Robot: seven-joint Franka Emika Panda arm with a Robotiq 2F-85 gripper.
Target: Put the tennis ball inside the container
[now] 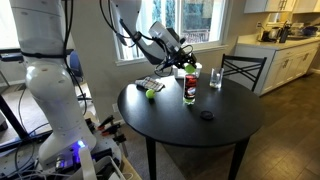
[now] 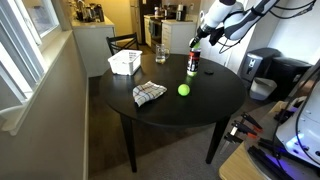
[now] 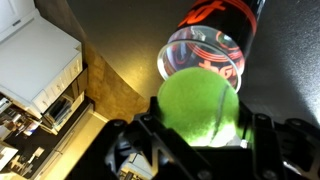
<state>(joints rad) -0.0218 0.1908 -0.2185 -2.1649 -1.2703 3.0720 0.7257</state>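
Claw [image 3: 200,128] is clamped on the tennis ball [image 3: 200,104]. In the wrist view its fingers [image 3: 262,132] press vs. either side of the ball, which fills the gap btwn them. Ball is up in the air, off the table, right above the dark can [image 3: 214,38] w/ red label. The wrist view looks at a slant past the ball onto the can's round top, part of it covered by the ball. In both exterior views the arm reaches over the round dark table [image 1: 200,135] & the claw hangs just over the can [image 2: 193,65]. Whether the ball touches the can top, can't tell. Container [image 2: 124,62], a low white tub, sits open side up near the table edge by the chair [image 2: 122,42]. It's well apart from the claw, w/ the clear glass [image 2: 160,52] standing off to the side of it & the can. A second ball [image 2: 184,90], same yellow-green, lies on the tabletop nearer the middle, close to a crumpled cloth [image 2: 149,93] & apart from both can & container. Small dark object [image 2: 209,70] lies on the table near the can, too small to ID.
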